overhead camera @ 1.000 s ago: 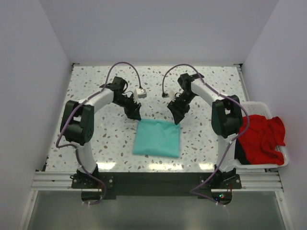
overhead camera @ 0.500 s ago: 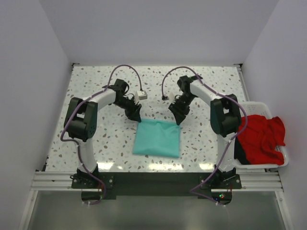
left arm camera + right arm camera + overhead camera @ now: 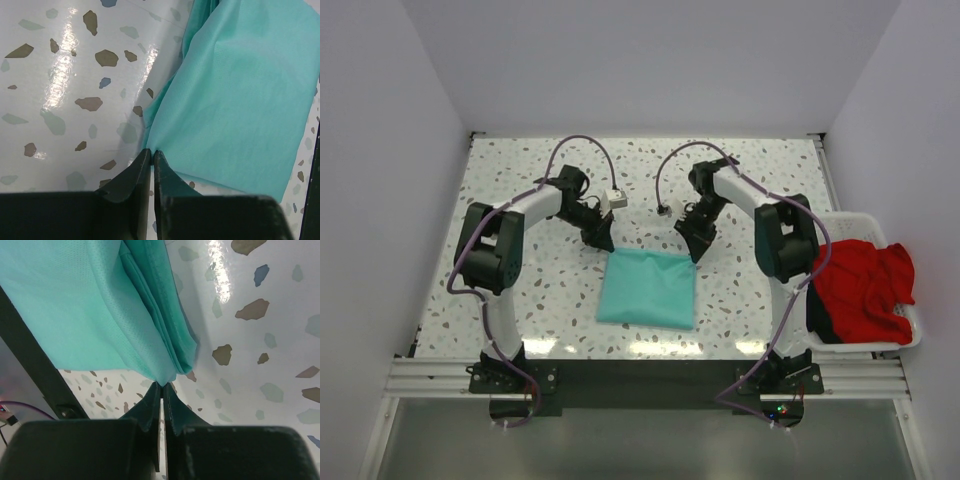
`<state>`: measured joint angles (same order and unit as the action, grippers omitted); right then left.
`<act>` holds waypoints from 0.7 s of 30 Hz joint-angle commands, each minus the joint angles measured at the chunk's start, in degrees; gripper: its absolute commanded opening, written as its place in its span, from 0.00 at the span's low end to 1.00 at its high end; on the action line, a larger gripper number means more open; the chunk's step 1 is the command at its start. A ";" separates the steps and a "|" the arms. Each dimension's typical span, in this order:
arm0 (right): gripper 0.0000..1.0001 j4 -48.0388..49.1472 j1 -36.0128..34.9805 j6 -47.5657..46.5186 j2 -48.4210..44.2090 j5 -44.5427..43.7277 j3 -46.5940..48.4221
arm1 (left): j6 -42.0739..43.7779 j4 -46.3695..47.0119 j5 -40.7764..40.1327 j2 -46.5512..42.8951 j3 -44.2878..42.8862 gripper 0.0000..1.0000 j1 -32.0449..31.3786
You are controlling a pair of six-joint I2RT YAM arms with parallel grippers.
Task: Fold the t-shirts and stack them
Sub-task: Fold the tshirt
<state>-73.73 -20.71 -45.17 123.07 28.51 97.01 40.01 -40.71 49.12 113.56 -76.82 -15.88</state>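
Teal shirt (image 3: 647,288) is pinched at its far corners. Left pincer (image 3: 151,152) and right pincer (image 3: 162,386) just clenched. Next fold looks ready.

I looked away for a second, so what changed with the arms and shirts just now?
Both grippers closed: the left gripper and the right gripper each pinched a far corner of the folded teal t-shirt, with the arms barely shifting. The teal t-shirt lies where it was, and the red t-shirt is unmoved in the white basket.
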 commanded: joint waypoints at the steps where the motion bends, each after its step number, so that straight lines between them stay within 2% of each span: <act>1: 0.00 -1.68 -0.12 -1.24 -1.16 -0.12 2.74 | 0.42 -0.86 1.77 -0.27 -1.67 0.08 0.06; 4: 0.00 -1.85 -0.03 -1.33 -2.21 -1.35 3.18 | 0.42 -0.69 0.98 -0.62 -1.49 0.00 0.32; 10: 0.00 -3.96 0.06 -2.21 -1.34 -4.60 4.85 | -0.02 0.54 -2.45 -0.97 -1.49 0.00 1.20; 21: 0.00 5.79 -0.03 6.40 3.32 -7.86 5.56 | -3.97 7.21 -10.62 1.49 -0.62 0.00 1.64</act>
<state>-71.00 -20.73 -42.17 125.75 23.20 100.42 37.98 -37.52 42.33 114.15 -76.82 -15.38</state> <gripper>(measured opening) 0.015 0.048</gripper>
